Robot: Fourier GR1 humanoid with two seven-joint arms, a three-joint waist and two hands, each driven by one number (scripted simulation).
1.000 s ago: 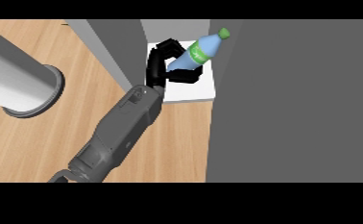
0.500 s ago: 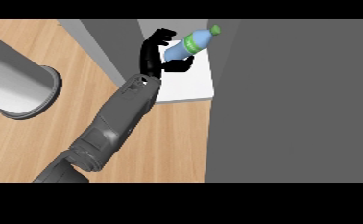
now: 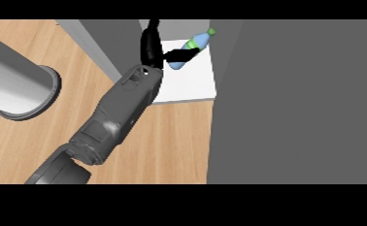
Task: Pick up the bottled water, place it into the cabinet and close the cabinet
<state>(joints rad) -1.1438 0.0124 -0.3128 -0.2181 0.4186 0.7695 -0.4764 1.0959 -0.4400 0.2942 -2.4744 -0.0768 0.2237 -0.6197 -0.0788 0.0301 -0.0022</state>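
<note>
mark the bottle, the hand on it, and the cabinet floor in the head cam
bottle [image 3: 193, 46], head view, on its blue body below the green cap.
hand [image 3: 150, 45], head view, on the black palm.
cabinet floor [image 3: 188, 84], head view, on the bare white panel below the bottle.

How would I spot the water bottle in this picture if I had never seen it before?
Find the big grey cabinet filling the right side, then the white shelf floor at its left edge. Above that floor, the black hand holds the bottled water, tilted. It is the only blue thing here, with a green cap and band.
</note>
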